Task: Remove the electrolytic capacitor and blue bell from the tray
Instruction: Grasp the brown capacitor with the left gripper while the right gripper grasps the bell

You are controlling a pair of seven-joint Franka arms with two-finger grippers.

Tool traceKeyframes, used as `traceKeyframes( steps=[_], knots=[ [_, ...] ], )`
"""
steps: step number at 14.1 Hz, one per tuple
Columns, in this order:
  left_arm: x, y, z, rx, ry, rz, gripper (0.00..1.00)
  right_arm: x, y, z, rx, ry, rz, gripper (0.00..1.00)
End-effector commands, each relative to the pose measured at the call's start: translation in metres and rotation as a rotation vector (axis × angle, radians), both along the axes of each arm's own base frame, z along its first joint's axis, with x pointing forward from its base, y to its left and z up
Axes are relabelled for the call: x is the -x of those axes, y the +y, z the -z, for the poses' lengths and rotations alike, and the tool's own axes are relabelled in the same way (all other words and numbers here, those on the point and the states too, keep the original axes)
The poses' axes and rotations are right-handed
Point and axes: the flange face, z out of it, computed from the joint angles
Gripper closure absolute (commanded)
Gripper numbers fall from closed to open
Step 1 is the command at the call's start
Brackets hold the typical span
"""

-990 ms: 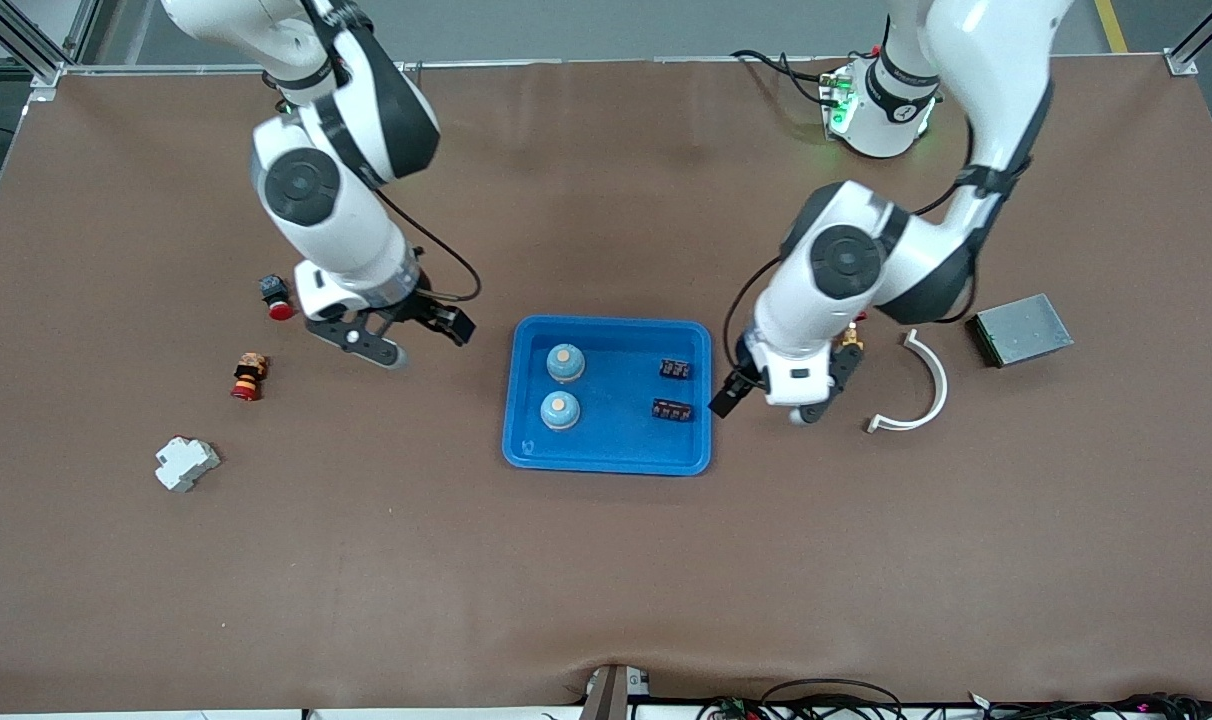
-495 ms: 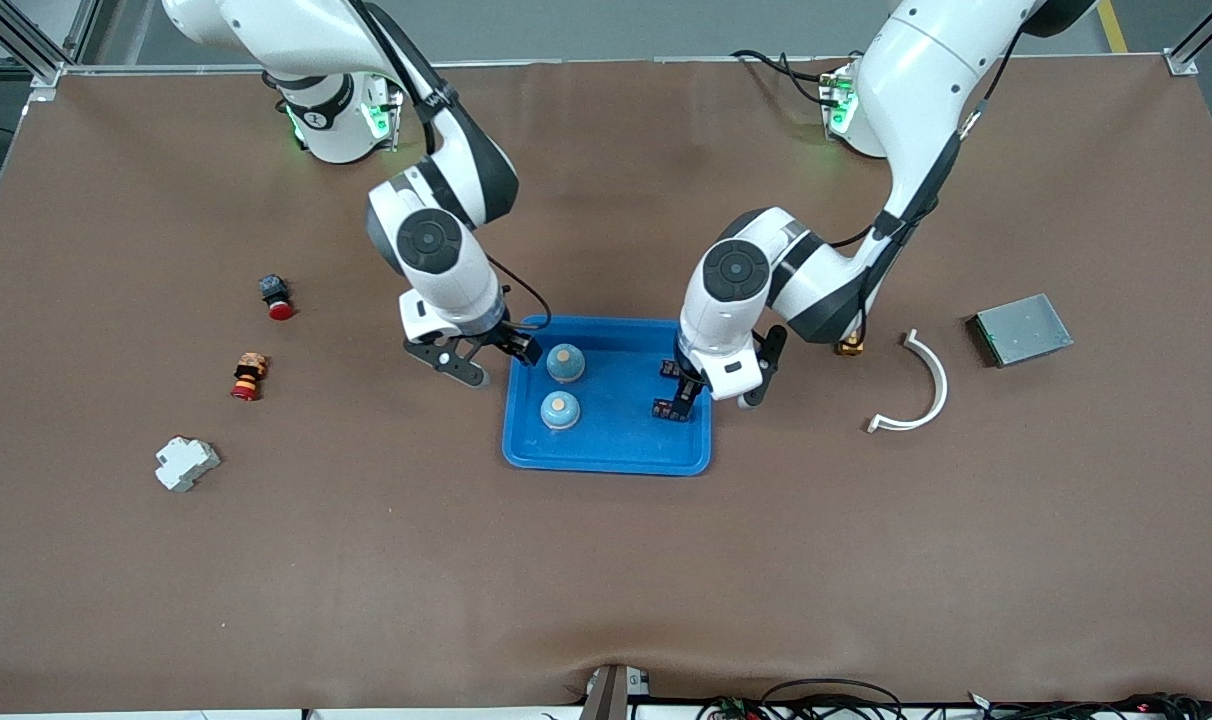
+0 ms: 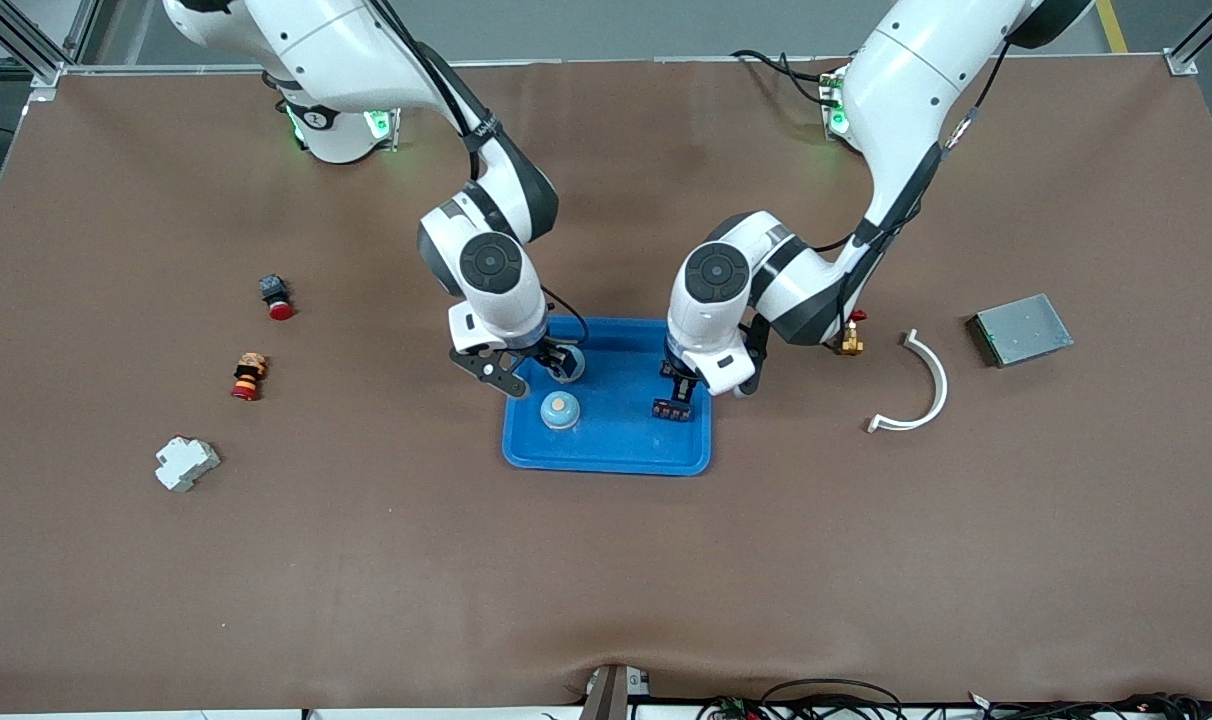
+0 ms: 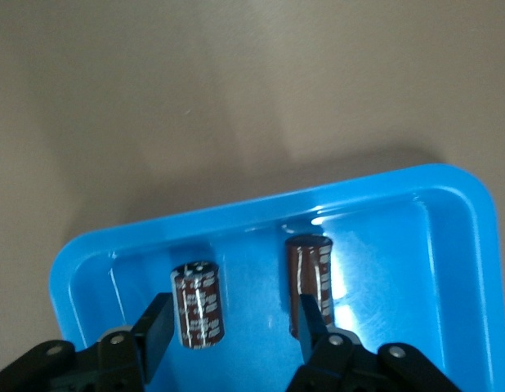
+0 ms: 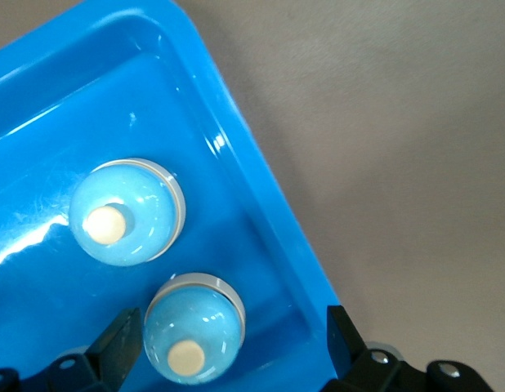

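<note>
Both grippers over the blue tray, having moved in from the sides.
Left gripper half-open around a capacitor; right gripper wide open around a bell; loose parts lie well apart.

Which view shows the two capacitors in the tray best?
The left wrist view: both capacitors lie clearly in the blue tray. The front view shows one, small, the other hidden by the left gripper. The right wrist view shows none.

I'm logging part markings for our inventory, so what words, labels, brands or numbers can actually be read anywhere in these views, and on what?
Nothing can be read.
Capacitors in the blue tray: pale print runs along the brown sleeves, too blurred to read.
Right arm's base: a small round dark mark, too small to read.
Bells, metal box, white module: no visible markings.
</note>
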Motion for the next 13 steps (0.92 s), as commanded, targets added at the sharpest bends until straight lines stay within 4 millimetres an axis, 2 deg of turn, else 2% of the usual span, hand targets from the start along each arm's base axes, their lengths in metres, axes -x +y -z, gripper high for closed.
traceKeyframes(
  steps=[1,3,6,10,13],
  knots=[
    [0.004,-0.003,0.009,-0.020,0.005,-0.045,0.31,-0.007,0.016,0.014,0.020,-0.032,0.022,0.00],
    [0.016,-0.010,0.022,-0.050,0.039,-0.032,0.31,-0.009,0.018,0.021,0.010,-0.049,0.024,0.00],
    [0.022,-0.010,0.029,-0.080,0.067,-0.027,0.32,-0.003,0.024,0.027,0.011,-0.045,0.015,0.00],
    [0.025,-0.011,0.041,-0.086,0.085,-0.026,0.45,0.003,0.031,0.037,0.018,-0.039,0.019,0.00],
    [0.022,-0.012,0.039,-0.075,0.077,-0.028,0.55,0.006,0.038,0.041,0.019,-0.038,0.010,0.00]
  ],
)
